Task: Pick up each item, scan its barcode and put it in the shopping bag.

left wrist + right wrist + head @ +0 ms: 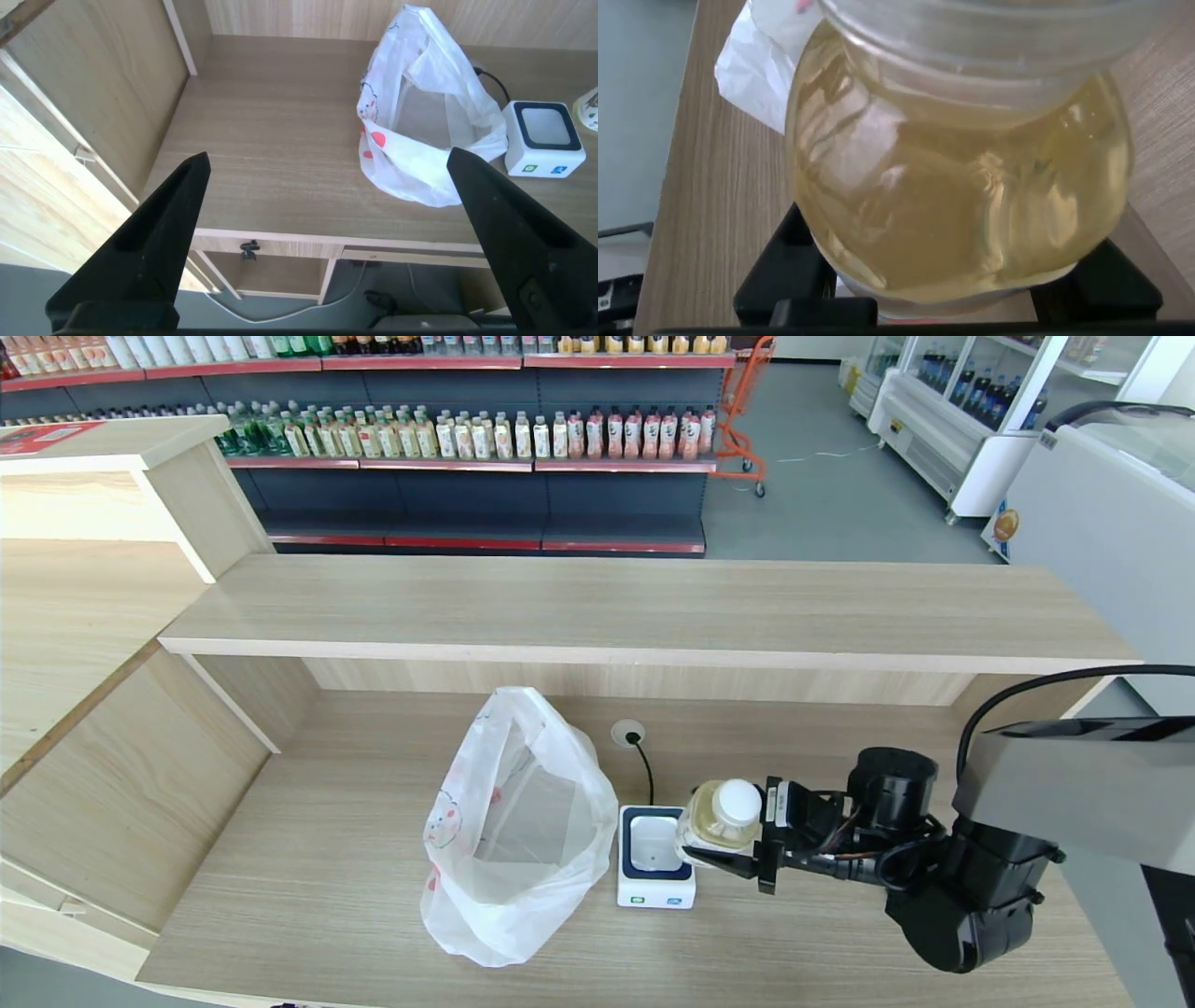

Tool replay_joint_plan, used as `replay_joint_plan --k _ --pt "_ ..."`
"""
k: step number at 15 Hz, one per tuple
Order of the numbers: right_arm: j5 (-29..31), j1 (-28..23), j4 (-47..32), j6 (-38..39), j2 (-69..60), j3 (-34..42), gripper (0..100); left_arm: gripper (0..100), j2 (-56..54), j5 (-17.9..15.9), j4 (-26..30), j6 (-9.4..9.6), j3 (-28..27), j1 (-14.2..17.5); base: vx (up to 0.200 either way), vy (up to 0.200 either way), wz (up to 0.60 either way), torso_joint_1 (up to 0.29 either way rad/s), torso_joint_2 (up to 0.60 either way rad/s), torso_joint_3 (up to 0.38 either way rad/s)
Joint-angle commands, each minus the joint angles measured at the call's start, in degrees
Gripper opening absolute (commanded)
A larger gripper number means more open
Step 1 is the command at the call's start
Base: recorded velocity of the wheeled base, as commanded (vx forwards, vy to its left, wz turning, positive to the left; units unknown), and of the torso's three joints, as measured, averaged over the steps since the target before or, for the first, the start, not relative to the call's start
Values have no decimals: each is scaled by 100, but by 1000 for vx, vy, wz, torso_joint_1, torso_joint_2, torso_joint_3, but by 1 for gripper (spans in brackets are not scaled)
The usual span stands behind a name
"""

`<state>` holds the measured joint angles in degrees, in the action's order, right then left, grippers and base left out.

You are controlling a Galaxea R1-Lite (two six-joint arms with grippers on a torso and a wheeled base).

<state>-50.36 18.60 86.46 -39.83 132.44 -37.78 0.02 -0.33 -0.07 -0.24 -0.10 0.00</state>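
Well, before me lies the wooden worktop (pixel 327 896), with a raised ledge along its far edge. The shopping bag (pixel 518 831) stands about in the middle, reaching close to the near edge. It is white and thin with some red print, and its mouth is open upward. Just beside the bag, on the side of the right edge, sits the scanner (pixel 655 859), a small white box with a dark-framed window on top. Its black cable (pixel 644 765) runs to a round hole near the back wall.

My right gripper (pixel 711 840) is clamped around the bottle (pixel 721 817) and holds it over the right side of the scanner. The bottle is clear, with pale yellow drink and a white cap.

My left gripper (pixel 322 261) hangs over the near edge of the worktop, fingers (pixel 140 252) spread wide and holding nothing.
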Motion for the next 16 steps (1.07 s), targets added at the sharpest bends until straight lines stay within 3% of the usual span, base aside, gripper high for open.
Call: replay_joint_plan --k 1,5,16 --pt "-106 3 3 -52 159 -265 0 100 -2 -2 -1 -2 1 0 0 0 0 0 0 0" --pt "-194 21 354 -157 616 -696 0 100 -2 -2 -1 -2 1 0 0 0 0 0 0 0" --pt "-1055 29 354 -254 1469 -2111 0 100 -2 -2 -1 -2 1 0 0 0 0 0 0 0"
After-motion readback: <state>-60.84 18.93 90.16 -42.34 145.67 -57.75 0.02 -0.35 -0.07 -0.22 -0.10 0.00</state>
